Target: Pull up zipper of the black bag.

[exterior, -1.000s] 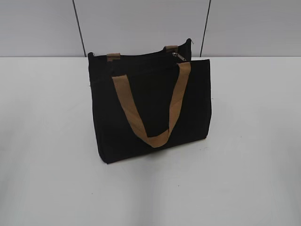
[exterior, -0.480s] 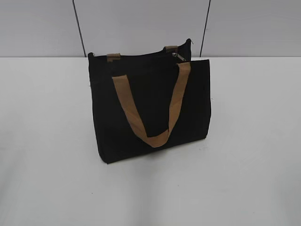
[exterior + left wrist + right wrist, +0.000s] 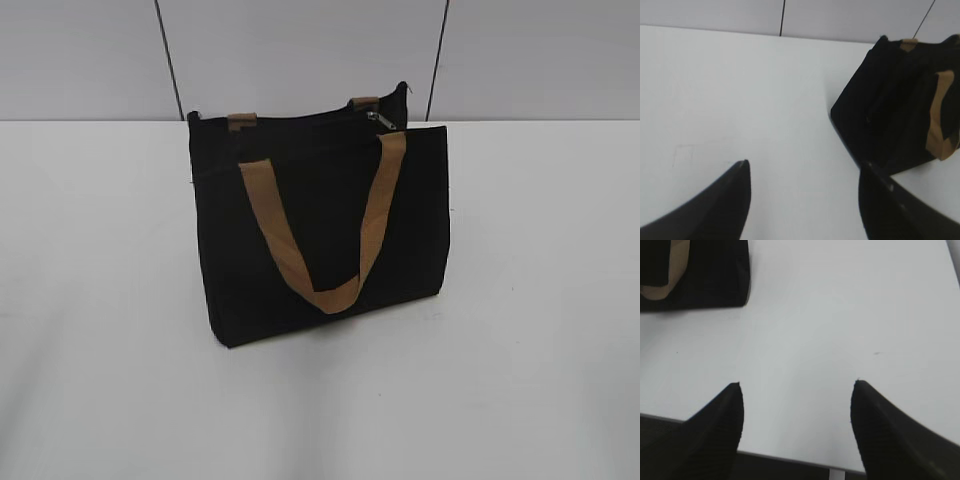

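Observation:
The black bag (image 3: 320, 235) stands upright in the middle of the white table, one tan handle hanging down its front. The zipper (image 3: 300, 122) runs along its top edge, and its small silver pull tab (image 3: 379, 120) sits near the right end. The bag also shows at the upper right of the left wrist view (image 3: 895, 110) and at the upper left of the right wrist view (image 3: 700, 275). My left gripper (image 3: 802, 167) is open and empty, left of the bag. My right gripper (image 3: 796, 385) is open and empty over the table's near edge. Neither gripper shows in the exterior view.
The white table (image 3: 540, 300) spreads around the bag. A grey panelled wall (image 3: 300, 50) with dark seams stands behind it. The table's front edge (image 3: 790, 457) shows in the right wrist view.

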`<state>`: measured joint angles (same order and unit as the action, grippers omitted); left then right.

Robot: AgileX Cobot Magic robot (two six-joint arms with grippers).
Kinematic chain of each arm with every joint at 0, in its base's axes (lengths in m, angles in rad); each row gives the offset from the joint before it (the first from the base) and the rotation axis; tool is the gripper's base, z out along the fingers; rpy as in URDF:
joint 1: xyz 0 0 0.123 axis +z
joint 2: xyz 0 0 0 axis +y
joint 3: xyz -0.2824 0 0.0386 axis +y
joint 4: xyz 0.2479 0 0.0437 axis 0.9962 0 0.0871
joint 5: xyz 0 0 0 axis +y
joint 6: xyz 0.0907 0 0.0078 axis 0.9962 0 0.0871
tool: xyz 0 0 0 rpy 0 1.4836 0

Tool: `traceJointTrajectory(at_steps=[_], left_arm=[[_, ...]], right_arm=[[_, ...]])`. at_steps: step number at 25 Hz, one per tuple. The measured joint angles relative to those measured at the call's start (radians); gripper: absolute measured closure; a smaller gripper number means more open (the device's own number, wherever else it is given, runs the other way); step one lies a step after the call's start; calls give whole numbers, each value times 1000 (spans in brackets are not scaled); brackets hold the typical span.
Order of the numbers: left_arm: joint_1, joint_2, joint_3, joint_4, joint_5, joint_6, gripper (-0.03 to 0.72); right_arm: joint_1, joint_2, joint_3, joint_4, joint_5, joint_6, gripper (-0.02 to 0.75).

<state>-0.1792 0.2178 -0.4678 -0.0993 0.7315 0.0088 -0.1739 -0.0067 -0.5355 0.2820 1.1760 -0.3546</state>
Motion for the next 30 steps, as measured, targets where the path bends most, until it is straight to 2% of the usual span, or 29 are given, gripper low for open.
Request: traceJointTrajectory(at_steps=[3,6,11,16,21,26,30], left_arm=[[0,-9,11,-16,-31,1,180],[0,-9,3,-17,-6,2,183],[-1,-10,-72,-18,178,21,221],[-2,-77,-79,-17,337,3,253],[-2,-204,-59,17,333,0,258],[-2,-227,-59,22,329,6,260],[7,-227,-57,106,329,10,260]], right_arm=[[0,0,14,1,-67,0,217],[0,0,44,2,-71,0,217],[0,0,46,3,-69,1,217],[0,0,46,7,-69,1,217],[0,0,47,8,-69,1,217],[6,0,47,13,-68,1,217],[33,0,48,13,-68,2,217]])
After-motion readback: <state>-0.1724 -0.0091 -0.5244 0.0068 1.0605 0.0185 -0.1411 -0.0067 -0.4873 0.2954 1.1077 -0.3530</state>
